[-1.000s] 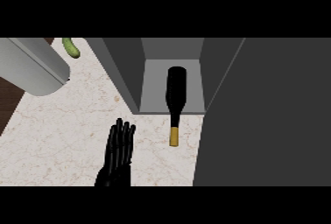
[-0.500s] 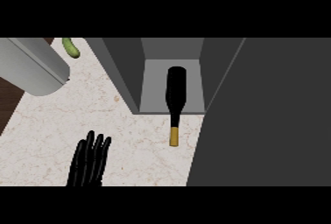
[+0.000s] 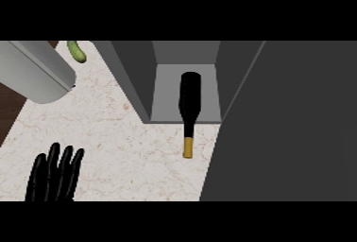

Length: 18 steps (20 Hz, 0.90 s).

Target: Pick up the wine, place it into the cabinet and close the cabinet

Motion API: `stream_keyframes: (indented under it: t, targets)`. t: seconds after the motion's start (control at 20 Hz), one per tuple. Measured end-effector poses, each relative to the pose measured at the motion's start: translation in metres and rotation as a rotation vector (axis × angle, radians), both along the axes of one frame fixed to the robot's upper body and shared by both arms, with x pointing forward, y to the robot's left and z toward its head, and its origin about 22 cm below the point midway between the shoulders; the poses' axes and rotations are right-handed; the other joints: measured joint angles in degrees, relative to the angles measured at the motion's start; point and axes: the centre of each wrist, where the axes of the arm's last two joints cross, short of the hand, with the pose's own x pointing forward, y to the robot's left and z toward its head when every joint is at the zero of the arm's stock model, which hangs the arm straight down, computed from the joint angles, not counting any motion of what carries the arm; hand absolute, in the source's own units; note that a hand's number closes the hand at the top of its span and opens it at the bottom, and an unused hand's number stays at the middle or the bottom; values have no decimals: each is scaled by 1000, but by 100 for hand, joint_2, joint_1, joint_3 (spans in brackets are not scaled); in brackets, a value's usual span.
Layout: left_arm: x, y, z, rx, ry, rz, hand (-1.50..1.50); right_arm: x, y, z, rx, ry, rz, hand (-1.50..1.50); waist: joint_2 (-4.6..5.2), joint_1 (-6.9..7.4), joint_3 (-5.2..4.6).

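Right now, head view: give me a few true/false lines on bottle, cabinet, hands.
1. The bottle lies in the cabinet with its gold-capped neck sticking out over the counter. True.
2. A hand is curled round the bottle. False: the only hand in view, the left hand, is at the lower left, fingers straight, apart from the bottle.
3. The cabinet is closed. False: its inside shows, and the door stands open at the right.
4. A green vegetable lies on the counter at the top left. True.
5. The right hand shows beside the door. False: it is out of view.
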Motion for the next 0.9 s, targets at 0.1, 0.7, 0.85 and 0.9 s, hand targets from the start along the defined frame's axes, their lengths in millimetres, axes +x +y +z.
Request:
stream_keyframes:
  t: [0.1,0.7,0.85,0.9]
  targets:
    - [1,13,0,-2,-5,13,-150,-3,7,-3,-1,12,57,150,-3,1,-1]
    - [3,76,13,4,-6,60,-150,-30,51,1,4,-1,250,150,-26,-3,-7]
    - [4,89,18,16,-1,59,-150,-33,51,1,6,-2,203,150,-24,3,-10]
    - [6,92,17,21,-3,62,-150,-34,51,1,7,4,188,150,-25,-11,-11]
